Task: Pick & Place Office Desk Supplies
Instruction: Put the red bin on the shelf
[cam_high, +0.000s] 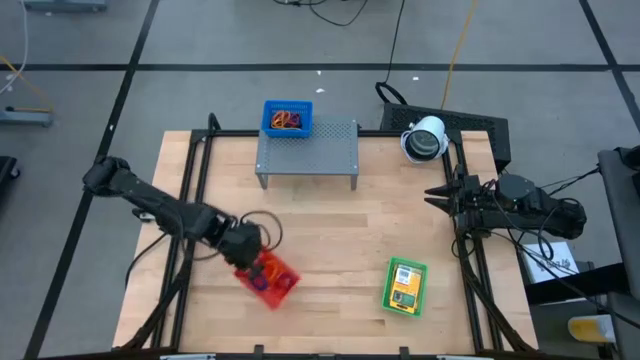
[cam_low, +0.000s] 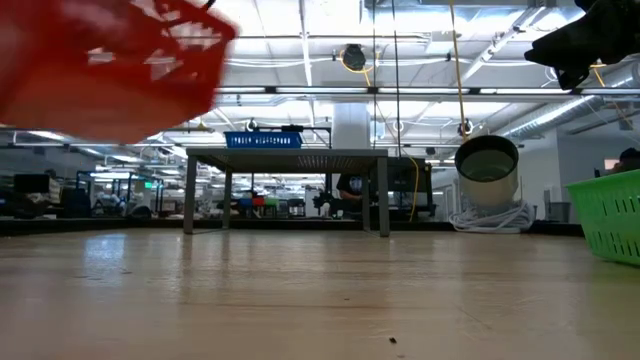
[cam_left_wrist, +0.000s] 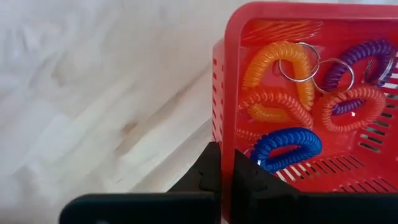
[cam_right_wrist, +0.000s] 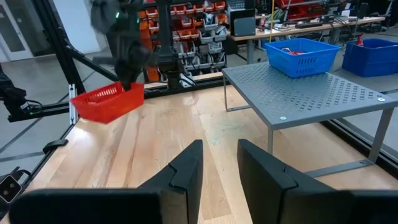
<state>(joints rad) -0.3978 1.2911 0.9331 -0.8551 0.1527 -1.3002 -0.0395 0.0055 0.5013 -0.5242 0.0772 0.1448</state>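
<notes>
My left gripper (cam_high: 245, 250) is shut on a red mesh basket (cam_high: 268, 278) near the table's front left. The basket holds coiled loops in orange (cam_left_wrist: 277, 81), purple (cam_left_wrist: 357, 62) and blue (cam_left_wrist: 287, 146), some on metal rings. In the low view the basket (cam_low: 110, 60) hangs well above the tabletop. My right gripper (cam_right_wrist: 221, 162) waits open and level at the table's right edge (cam_high: 435, 195), holding nothing. My left gripper grips the red basket's side wall just below the rim (cam_left_wrist: 225, 134), with one finger (cam_left_wrist: 205, 171) outside and the other (cam_left_wrist: 252, 177) inside. The fingers come from above, slanting down. The basket is lifted clear of the table and hangs tilted (cam_right_wrist: 107, 102).
A grey perforated shelf (cam_high: 307, 152) stands at the far middle, with a blue basket (cam_high: 287, 118) on its far left corner. A green basket (cam_high: 405, 287) with a yellow packet sits front right. A white round device (cam_high: 425, 138) is at the far right. Bare wood lies between.
</notes>
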